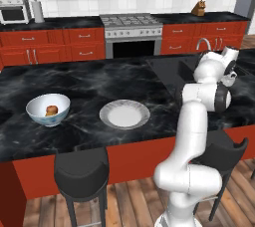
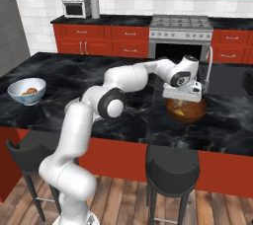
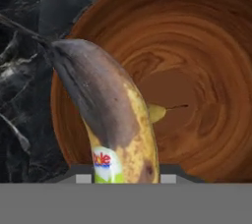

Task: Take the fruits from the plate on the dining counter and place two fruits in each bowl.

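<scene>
Left base view: we look from behind the white arm (image 1: 191, 136), forward and down over the glossy black marble dining counter (image 1: 84, 84).
Right base view: we face the same counter from the arm's other side.
Shared: both take in the counter, the arm, the pale white bowl (image 1: 48, 110) and the steel stove (image 2: 182, 23).
Hand view: we sit very near, looking into a brown wooden bowl (image 3: 197, 70) past a browned yellow banana (image 3: 110, 115).

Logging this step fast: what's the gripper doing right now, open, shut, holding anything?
Gripper: shut on the banana, hanging over the brown wooden bowl.
</scene>
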You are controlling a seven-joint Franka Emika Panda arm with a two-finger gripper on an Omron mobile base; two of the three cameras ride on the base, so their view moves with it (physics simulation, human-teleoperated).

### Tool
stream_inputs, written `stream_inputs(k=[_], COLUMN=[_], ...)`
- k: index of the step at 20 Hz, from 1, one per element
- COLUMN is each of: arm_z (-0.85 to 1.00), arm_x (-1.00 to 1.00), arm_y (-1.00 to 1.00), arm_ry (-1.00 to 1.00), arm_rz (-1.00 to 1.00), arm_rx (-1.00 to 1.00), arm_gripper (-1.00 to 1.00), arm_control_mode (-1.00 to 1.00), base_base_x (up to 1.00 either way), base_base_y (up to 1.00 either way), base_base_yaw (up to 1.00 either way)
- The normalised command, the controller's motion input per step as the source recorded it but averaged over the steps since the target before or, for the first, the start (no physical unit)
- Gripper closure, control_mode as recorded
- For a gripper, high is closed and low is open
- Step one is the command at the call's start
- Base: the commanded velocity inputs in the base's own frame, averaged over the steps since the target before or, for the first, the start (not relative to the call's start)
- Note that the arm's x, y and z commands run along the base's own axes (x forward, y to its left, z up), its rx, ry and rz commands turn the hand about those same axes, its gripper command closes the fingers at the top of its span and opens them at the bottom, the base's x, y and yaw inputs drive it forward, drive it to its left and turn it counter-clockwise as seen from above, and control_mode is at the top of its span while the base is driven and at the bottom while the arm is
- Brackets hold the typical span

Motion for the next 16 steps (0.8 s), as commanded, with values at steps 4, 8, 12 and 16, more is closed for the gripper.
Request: stream_inputs(k=[4, 8, 12, 16], arm_z=[-0.09, -0.25, -0.27, -0.28], arm_x=[0.12, 0.00, 0.00, 0.08], arm_y=[-0.45, -0.18, 0.00, 0.17], arm_ry=[0.00, -0.02, 0.00, 0.00], arm_rz=[0.38, 0.38, 0.28, 0.20], arm_rx=[0.00, 0.00, 0.00, -0.03], arm_gripper=[1.00, 1.00, 1.00, -1.00], arm_control_mode=[-1.00, -1.00, -1.00, -1.00], base_base_x=[0.00, 0.00, 0.00, 0.00], base_base_y=[0.00, 0.00, 0.00, 0.00], base_base_yaw=[0.00, 0.00, 0.00, 0.00])
